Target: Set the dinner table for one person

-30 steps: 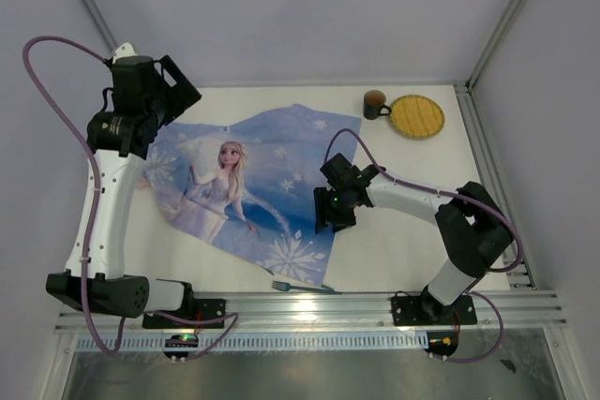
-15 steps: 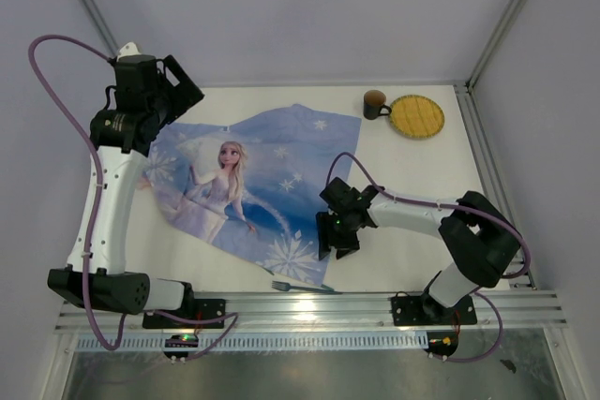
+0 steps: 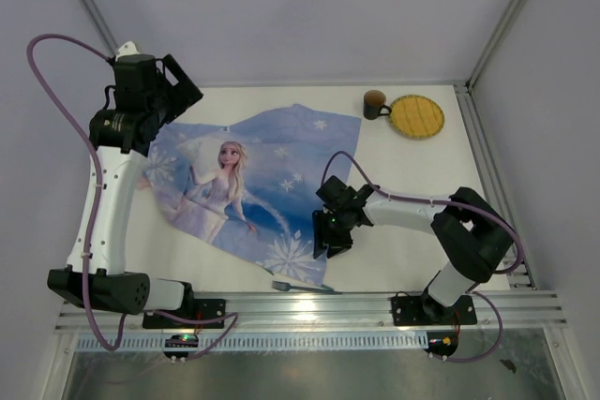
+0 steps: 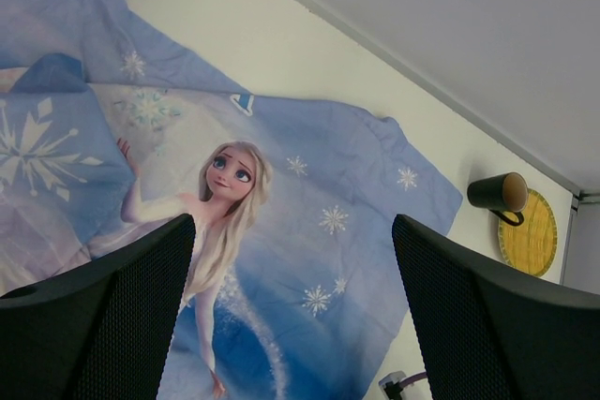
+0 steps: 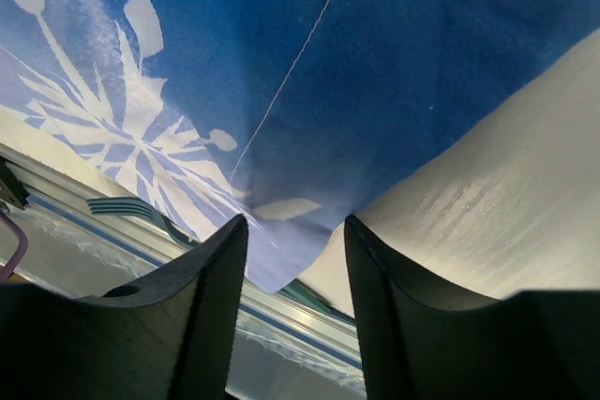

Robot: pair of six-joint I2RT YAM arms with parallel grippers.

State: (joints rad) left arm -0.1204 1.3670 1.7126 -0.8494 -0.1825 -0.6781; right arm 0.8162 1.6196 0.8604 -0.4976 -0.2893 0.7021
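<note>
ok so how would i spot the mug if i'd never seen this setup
Start at the white dinner table and go to its far right corner, where a round yellow plate lies. The mug sits just left of that plate. It is small and dark brown with a handle, the only dark, non-flat item in that corner.

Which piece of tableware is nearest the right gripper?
The fork, by the near rail at the cloth corner; the mug and yellow plate sit far off at the back right.
</note>
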